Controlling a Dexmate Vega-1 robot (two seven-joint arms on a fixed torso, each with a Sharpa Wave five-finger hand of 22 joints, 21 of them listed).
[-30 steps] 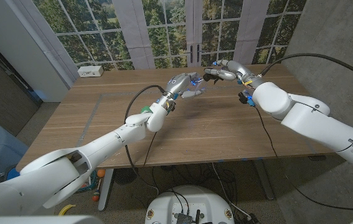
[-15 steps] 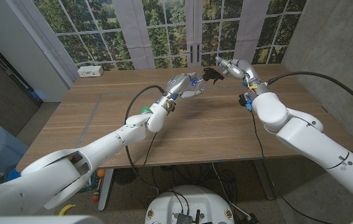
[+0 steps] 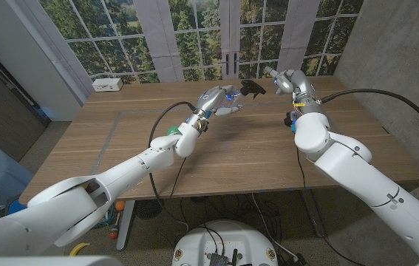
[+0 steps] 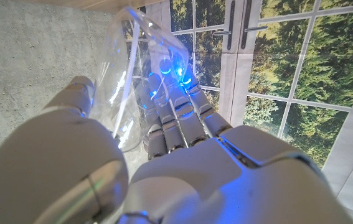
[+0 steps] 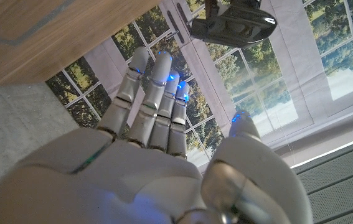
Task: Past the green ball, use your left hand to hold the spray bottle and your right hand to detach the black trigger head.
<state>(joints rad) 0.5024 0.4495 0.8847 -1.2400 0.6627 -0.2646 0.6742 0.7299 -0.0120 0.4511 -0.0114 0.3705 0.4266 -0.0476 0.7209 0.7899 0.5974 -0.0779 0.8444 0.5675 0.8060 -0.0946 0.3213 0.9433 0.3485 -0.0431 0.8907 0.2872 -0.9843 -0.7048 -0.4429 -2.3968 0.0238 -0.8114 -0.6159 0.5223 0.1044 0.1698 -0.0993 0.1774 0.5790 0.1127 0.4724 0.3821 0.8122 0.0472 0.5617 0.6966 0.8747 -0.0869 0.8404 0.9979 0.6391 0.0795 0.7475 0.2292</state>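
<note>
above the table [image 3: 268,148], left hand [image 3: 213,100] grasping tilted spray bottle [image 3: 227,103], trigger head [image 3: 253,88] toward released right hand [image 3: 287,78]

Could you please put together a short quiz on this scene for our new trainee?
1. True or false: the right robot hand grips the black trigger head.
2. Which one holds the spray bottle up off the table? A) the left robot hand B) the right robot hand
3. Fill in: the green ball lies on the ___.

Key: 1 false, its fingers are spread and it is apart from the trigger head, which sits at the end of the bottle. 2 A. 3 table.
</note>
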